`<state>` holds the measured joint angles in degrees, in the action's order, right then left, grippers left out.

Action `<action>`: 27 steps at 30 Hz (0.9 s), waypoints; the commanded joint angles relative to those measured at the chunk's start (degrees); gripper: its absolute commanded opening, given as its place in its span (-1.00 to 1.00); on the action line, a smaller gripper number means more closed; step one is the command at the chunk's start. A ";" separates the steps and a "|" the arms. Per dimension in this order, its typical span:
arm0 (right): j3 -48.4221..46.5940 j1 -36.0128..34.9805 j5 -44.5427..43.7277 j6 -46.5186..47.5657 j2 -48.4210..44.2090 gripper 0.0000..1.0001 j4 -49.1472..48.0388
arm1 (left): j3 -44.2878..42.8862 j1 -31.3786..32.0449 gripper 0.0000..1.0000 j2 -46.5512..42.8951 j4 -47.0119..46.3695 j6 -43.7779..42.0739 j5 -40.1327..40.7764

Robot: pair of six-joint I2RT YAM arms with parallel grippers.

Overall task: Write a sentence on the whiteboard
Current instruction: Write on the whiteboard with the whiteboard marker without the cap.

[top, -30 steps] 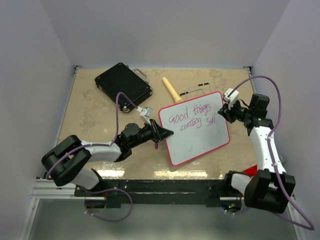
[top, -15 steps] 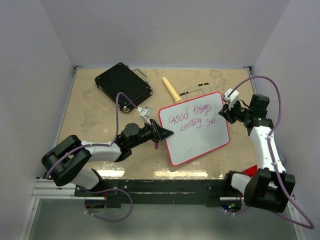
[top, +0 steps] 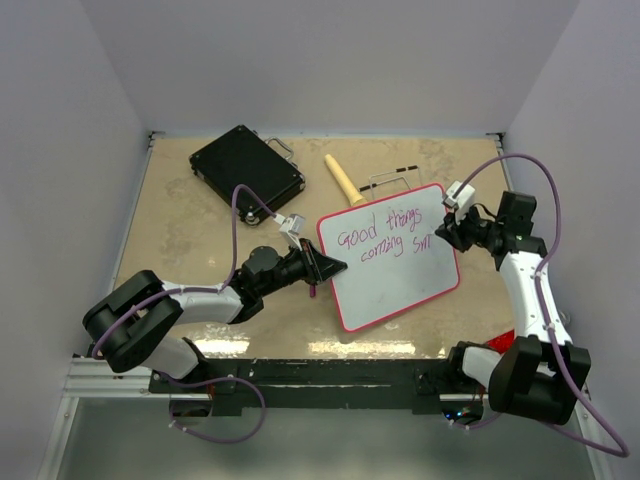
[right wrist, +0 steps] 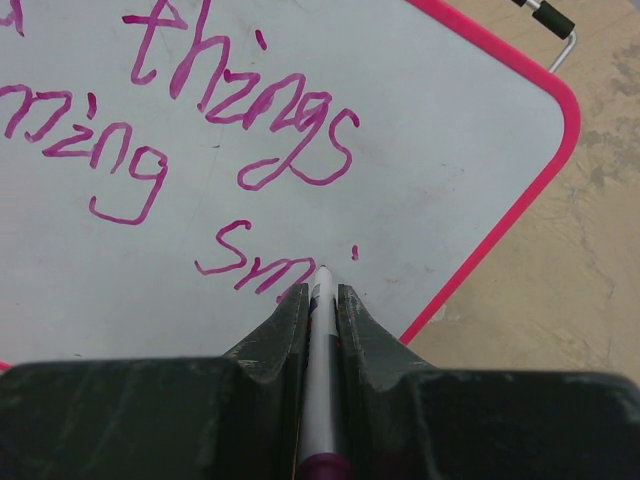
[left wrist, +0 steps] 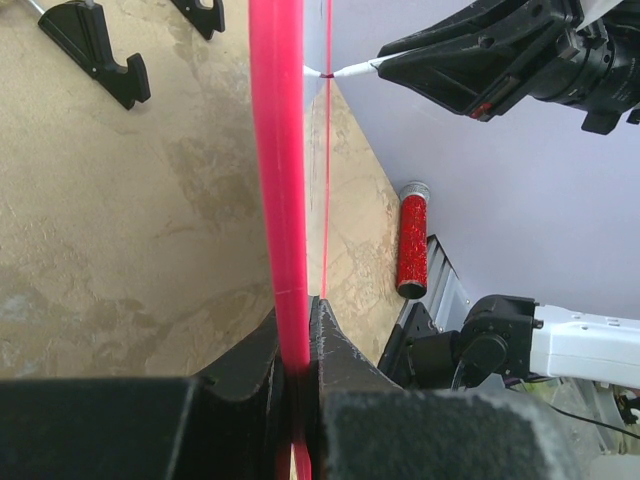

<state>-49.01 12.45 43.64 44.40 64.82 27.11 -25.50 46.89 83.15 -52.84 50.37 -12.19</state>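
Note:
The whiteboard (top: 395,285) is held tilted above the middle of the table, pink-rimmed. On it the sentence (top: 385,232) reads "Good things coming sm" in pink-purple marker; the right wrist view shows "things", "ming" and "sm" with a dot (right wrist: 245,150). My left gripper (top: 332,266) is shut on the board's left rim, seen edge-on as a pink strip (left wrist: 280,200). My right gripper (top: 444,236) is shut on a white marker (right wrist: 320,380), its tip touching the board just right of "sm".
A black hard case (top: 246,167) lies at the back left. A wooden-handled tool (top: 343,180) and a wire stand (top: 392,180) lie behind the board. A red cylinder (left wrist: 412,240) lies on its side near the right table edge.
My right gripper has shifted slightly down at the end of the second line. The left arm and the board have not moved.

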 commanded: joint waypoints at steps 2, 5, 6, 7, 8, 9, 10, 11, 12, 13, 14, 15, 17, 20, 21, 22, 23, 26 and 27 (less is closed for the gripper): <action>-0.82 0.21 0.75 1.30 1.10 -1.00 0.84 | 0.45 0.39 -1.00 -0.27 -2.27 -3.17 -2.84; -0.91 0.21 0.31 0.69 1.54 -1.00 0.14 | 0.45 0.48 -1.00 -0.27 -2.18 -3.17 -2.93; -0.82 0.21 -0.04 0.08 1.45 -1.00 -0.22 | 0.36 0.48 -1.00 -0.27 -2.27 -3.09 -2.93; -0.82 0.21 -0.22 -0.36 1.37 -1.00 -0.65 | 0.36 0.39 -1.00 -0.27 -2.27 -3.26 -2.93; -0.73 0.12 -0.48 -0.89 1.28 -1.00 -1.62 | 0.45 0.48 -1.00 -0.27 -2.27 -3.17 -2.93; -0.64 0.12 -1.35 -1.85 1.02 -1.00 -2.15 | 0.36 0.39 -1.00 -0.36 -2.18 -3.17 -2.93; -0.56 0.21 -1.62 -2.21 0.84 -1.00 -2.59 | 0.36 0.48 -1.00 -0.36 -2.18 -3.17 -2.93; -0.38 0.12 -1.97 -2.39 0.66 -1.00 -3.29 | 0.36 0.48 -1.00 -0.45 -2.09 -3.26 -2.93; -0.29 0.21 -2.50 -3.00 0.57 -1.00 -3.64 | 0.45 0.48 -1.00 -0.45 -2.01 -3.35 -2.93; -0.21 0.12 -2.77 -3.09 0.57 -1.00 -3.91 | 0.36 0.39 -1.00 -0.45 -2.00 -3.26 -2.93; -0.20 0.12 -3.03 -3.18 0.66 -1.00 -4.00 | 0.27 0.39 -1.00 -0.45 -2.00 -3.26 -2.93; -0.20 0.12 -3.38 -3.18 0.84 -1.00 -3.91 | 0.36 0.39 -1.00 -0.36 -1.92 -3.26 -2.93; -0.20 0.12 -3.12 -2.66 0.92 -1.00 -3.39 | 0.18 0.48 -1.00 -0.27 -2.00 -3.26 -3.02; -0.55 0.21 -1.80 -0.47 1.36 -1.00 -1.20 | 0.01 0.48 -1.00 -0.19 -2.00 -3.26 -3.02; -0.82 0.12 -1.28 0.67 1.89 -1.00 -0.14 | 0.01 0.39 -1.00 -0.19 -2.00 -3.35 -3.02; -1.08 0.12 -0.23 1.90 2.33 -1.00 1.09 | 0.09 0.39 -1.00 -0.19 -2.00 -3.35 -3.02; -1.43 0.21 0.22 4.09 2.59 -1.00 3.36 | 0.01 0.39 -1.00 -0.27 -2.00 -3.35 -3.02; -1.79 0.12 1.45 7.96 3.47 -1.00 7.41 | -0.08 0.39 -1.00 -0.19 -2.00 -3.35 -3.11; -1.79 0.12 1.45 8.68 3.65 -1.00 8.12 | 0.01 0.30 -1.00 -0.19 -2.00 -3.35 -3.11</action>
<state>-49.28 12.73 42.70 46.92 67.07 28.53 -25.47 46.89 83.15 -52.45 51.48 -11.86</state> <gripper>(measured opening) 0.141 0.090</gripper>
